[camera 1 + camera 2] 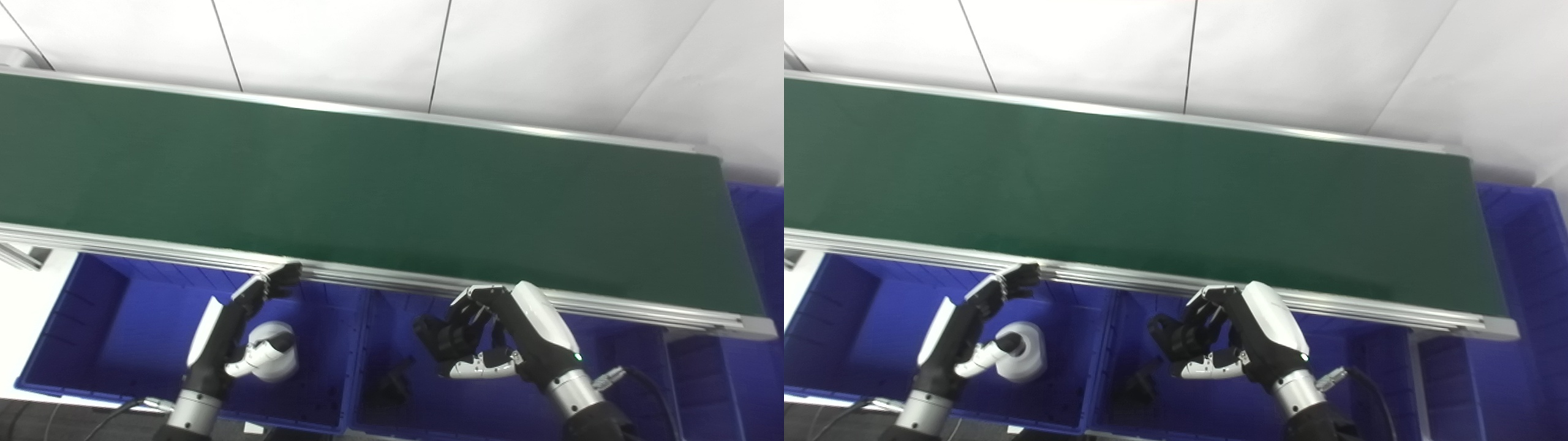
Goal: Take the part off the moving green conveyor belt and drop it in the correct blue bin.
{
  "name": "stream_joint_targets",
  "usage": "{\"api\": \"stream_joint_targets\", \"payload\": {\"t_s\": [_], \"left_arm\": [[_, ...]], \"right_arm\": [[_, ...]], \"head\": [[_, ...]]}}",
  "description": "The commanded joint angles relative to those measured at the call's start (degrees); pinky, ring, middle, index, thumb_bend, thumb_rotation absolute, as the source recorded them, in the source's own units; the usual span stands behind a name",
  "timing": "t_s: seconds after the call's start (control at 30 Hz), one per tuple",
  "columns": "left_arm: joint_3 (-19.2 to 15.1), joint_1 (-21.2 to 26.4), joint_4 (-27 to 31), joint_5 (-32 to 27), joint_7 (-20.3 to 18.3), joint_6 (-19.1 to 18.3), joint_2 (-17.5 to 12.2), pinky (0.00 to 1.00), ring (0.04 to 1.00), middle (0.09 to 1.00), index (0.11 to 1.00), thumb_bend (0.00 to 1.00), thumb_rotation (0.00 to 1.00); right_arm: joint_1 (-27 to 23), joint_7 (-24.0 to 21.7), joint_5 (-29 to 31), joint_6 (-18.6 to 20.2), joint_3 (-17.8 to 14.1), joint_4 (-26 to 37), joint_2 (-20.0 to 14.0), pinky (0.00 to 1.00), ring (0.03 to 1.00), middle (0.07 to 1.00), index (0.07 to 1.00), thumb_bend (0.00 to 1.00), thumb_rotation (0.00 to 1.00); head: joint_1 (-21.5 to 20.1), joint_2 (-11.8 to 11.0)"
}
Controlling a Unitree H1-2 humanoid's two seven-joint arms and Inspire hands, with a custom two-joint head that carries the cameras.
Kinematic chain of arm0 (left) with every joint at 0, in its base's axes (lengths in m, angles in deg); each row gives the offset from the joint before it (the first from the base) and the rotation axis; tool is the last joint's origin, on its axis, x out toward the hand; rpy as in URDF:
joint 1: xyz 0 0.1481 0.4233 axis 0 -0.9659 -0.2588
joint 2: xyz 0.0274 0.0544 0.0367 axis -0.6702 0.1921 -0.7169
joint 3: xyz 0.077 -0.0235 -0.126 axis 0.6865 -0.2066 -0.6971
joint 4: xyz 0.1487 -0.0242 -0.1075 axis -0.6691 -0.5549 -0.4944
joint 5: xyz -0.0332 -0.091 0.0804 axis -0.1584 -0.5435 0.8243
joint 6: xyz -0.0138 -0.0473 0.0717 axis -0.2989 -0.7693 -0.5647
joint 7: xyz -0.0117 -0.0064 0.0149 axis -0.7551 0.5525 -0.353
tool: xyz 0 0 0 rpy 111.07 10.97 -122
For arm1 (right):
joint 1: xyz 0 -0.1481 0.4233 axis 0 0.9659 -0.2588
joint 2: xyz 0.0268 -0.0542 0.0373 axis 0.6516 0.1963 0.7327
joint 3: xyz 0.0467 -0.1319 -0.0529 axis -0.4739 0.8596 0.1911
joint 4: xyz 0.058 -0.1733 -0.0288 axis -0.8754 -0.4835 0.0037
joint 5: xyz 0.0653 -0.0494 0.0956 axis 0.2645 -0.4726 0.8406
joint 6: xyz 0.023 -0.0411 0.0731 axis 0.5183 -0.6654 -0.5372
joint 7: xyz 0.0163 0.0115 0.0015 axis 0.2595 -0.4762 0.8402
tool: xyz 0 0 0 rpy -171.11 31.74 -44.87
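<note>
Belt bare, left hand empty, right hand holding a black part over the bins

Left hand (223, 331) fingers apart, above left blue bin (73, 318) holding a white part (275, 352); right hand (496, 334) fingers curled around a black part, over middle blue bin (398, 306) with what looks like a dark part (389, 383). Green conveyor belt (367, 177) beyond carries nothing: the part in the right hand is still to be dropped, no next pick in view

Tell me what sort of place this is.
Likely a factory-style sorting station or a lab mock-up of one: a long green conveyor belt with aluminium rails, blue bins below its near edge, plain white wall panels behind.
</note>
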Motion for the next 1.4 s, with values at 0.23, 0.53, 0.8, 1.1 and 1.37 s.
{"api": "stream_joint_targets", "payload": {"t_s": [0.23,0.53,0.8,1.1,1.37], "left_arm": [[-19.9,-2.4,-0.7,-9.6,-27.9,1.5,11.1,0.71,0.768,0.801,0.804,0.77,0.75],[-34.5,-3.2,-2.4,-11.0,-47.6,1.5,20.7,0.71,0.764,0.802,0.804,0.76,0.75],[-41.5,-4.0,-1.9,-8.4,-54.5,1.5,26.0,0.70,0.756,0.793,0.800,0.74,0.78],[-46.5,-4.8,-0.3,-7.0,-59.1,1.5,29.0,0.69,0.740,0.775,0.774,0.80,0.77],[-46.7,-5.5,1.8,-3.3,-58.9,1.5,28.0,0.72,0.757,0.790,0.779,0.79,0.78]], "right_arm": [[-1.6,11.0,-3.5,-4.7,1.0,-13.3,1.4,0.16,0.407,0.498,0.487,0.52,0.00],[-5.8,4.4,-13.2,2.2,6.0,-17.4,-0.5,0.32,0.442,0.498,0.493,0.52,0.00],[-6.4,-8.7,-16.5,5.8,10.1,-10.6,-4.0,0.96,0.895,0.877,0.860,0.62,0.86],[6.4,8.4,-8.9,-3.0,6.1,-0.7,0.5,1.00,0.966,0.944,0.905,0.72,0.73],[15.1,15.7,7.9,-15.1,6.9,1.4,4.8,0.78,0.869,0.924,0.946,0.74,0.65]], "head": [[-0.3,0.3],[-0.7,0.2],[-0.3,0.3],[0.0,1.0],[-0.2,1.2]]}}
